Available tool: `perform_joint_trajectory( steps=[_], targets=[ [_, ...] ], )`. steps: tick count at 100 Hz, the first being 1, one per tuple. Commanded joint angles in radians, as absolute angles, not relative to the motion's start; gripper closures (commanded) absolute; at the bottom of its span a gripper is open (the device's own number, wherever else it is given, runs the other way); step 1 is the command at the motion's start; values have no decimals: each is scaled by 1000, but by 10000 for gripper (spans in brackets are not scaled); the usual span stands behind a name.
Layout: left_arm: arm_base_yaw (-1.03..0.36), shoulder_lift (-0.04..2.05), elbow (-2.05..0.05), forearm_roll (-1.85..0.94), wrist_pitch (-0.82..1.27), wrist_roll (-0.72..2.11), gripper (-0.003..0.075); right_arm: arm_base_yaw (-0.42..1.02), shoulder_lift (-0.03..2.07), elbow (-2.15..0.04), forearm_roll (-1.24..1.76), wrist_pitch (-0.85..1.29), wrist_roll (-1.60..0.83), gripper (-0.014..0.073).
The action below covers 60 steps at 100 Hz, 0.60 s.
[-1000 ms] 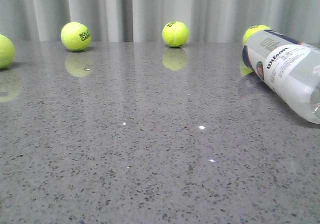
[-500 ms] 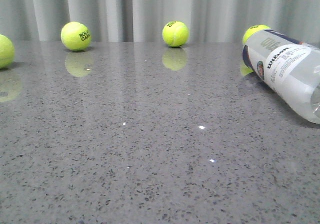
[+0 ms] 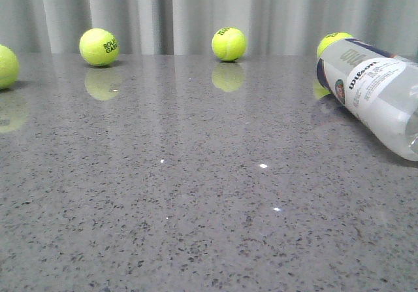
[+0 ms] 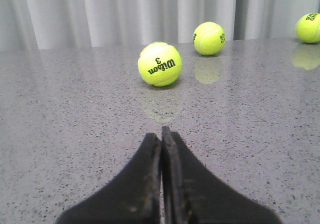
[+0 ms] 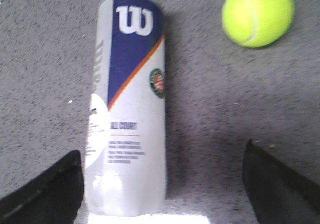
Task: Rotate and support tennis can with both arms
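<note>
The tennis can [image 3: 373, 97], white and navy with a Wilson label, lies on its side at the table's right edge in the front view. In the right wrist view the can [image 5: 129, 103] lies lengthwise between the spread fingers, nearer one finger. My right gripper [image 5: 162, 184] is open above the can's near end and is not touching it. My left gripper [image 4: 161, 134] is shut and empty, low over the table, pointing at a tennis ball [image 4: 160, 64] marked Wilson 3. Neither gripper shows in the front view.
Tennis balls lie on the grey speckled table [image 3: 196, 194]: one at the far left [image 3: 5, 65], one at the back left [image 3: 99, 46], one at the back centre [image 3: 229, 44], one behind the can [image 3: 330, 42]. A ball [image 5: 258, 14] lies beside the can's far end. Grey curtains hang behind.
</note>
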State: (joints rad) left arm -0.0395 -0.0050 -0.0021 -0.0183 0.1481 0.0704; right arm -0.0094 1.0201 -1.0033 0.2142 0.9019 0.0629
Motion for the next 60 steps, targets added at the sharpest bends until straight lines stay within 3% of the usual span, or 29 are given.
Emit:
perform_joint_trajectory(
  steps=[1,60],
  targets=[
    [-42,-44,44,-23,70,62,741,-11,1100,-1098,275,922,54,-42],
    [-42,-44,44,-23,70,62,741,86,1503,-1273,312,930,54,-42]
  ],
)
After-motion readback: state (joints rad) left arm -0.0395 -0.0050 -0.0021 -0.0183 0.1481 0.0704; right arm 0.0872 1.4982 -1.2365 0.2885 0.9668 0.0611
